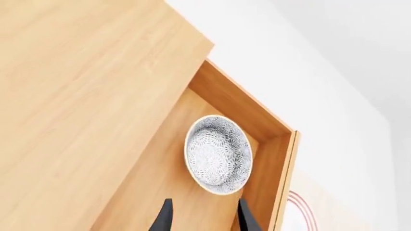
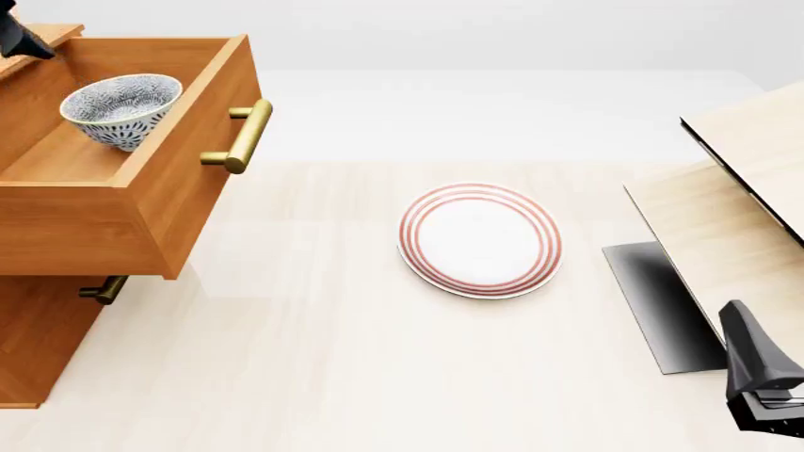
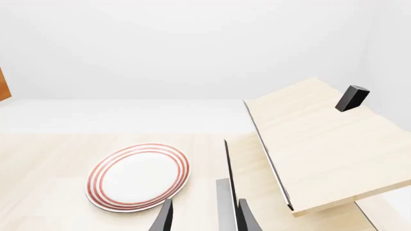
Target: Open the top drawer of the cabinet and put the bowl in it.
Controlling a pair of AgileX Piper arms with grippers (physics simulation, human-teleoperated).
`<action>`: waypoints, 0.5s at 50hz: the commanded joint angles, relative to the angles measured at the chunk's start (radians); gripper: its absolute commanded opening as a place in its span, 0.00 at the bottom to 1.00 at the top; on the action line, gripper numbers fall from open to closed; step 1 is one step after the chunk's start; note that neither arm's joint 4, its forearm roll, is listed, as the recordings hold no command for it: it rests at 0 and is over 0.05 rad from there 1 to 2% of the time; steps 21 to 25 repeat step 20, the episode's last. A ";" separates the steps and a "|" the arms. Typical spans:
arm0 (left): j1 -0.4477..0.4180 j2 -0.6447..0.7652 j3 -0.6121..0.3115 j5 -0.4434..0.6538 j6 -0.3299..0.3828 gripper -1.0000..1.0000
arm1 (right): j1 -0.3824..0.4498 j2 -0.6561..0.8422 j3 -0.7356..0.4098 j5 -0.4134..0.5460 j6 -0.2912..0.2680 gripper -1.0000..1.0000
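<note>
Left jaws (image 1: 203, 216) (apart, empty) hover just short of the bowl (image 1: 218, 154) inside the top drawer (image 1: 273, 159).

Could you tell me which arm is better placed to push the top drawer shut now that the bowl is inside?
Left. The left gripper hangs open over the top drawer holding the bowl; the right gripper sits far across the table by the plate.

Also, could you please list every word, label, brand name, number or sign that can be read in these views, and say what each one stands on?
There are none: no view shows any writing.
The bowl in the top drawer carries only a blue-grey floral pattern.
The plate carries only red rings.
The cabinet, the brass handle, the pale wooden unit and both grippers, left and right, are unmarked.
</note>
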 commanded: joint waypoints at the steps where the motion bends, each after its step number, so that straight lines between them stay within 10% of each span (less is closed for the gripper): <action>1: 0.003 -0.084 -0.015 0.073 0.014 1.00 | 0.000 -0.009 0.001 0.007 0.000 1.00; 25: 0.000 -0.199 -0.035 0.166 0.039 1.00 | 0.000 -0.008 0.001 0.007 0.000 1.00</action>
